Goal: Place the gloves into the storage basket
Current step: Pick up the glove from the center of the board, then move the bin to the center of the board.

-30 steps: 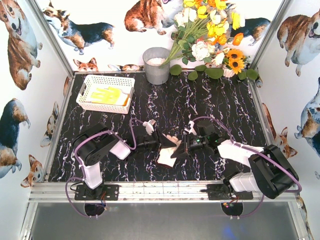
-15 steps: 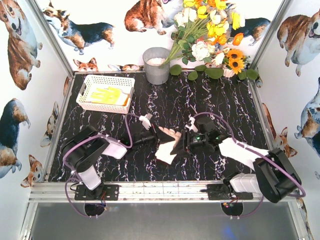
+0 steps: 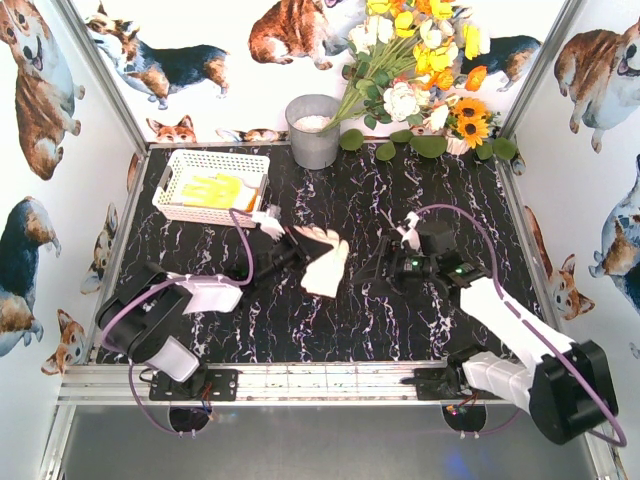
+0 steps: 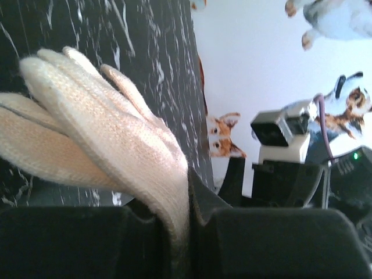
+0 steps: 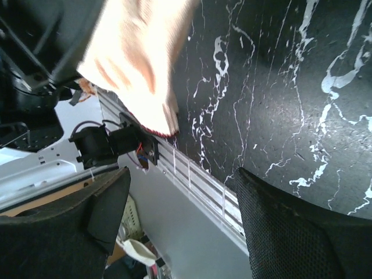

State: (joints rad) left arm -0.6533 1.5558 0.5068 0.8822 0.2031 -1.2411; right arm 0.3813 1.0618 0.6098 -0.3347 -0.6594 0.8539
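Note:
A cream-white glove point(image 3: 325, 262) with a peach tint hangs above the dark marble table, its middle pinched in my shut left gripper point(image 3: 298, 255). In the left wrist view the glove point(image 4: 99, 128) runs up from between the closed jaws point(image 4: 189, 224). My right gripper point(image 3: 372, 272) stands open just right of it, holding nothing. The right wrist view has the glove point(image 5: 139, 52) beyond the spread fingers point(image 5: 107, 203). At the back left stands the white lattice storage basket point(image 3: 165, 187), with a yellow glove point(image 3: 215, 190) lying inside.
A grey metal bucket point(image 3: 313, 130) stands at the back centre, beside a flower bunch point(image 3: 420, 70) at the back right. The table's aluminium front rail point(image 3: 330, 378) runs along the near edge. Printed walls close in the sides.
My right gripper has opened, let go of the glove and drawn back to the right. My left gripper has shut on the glove and carried it back and left, closer to the basket.

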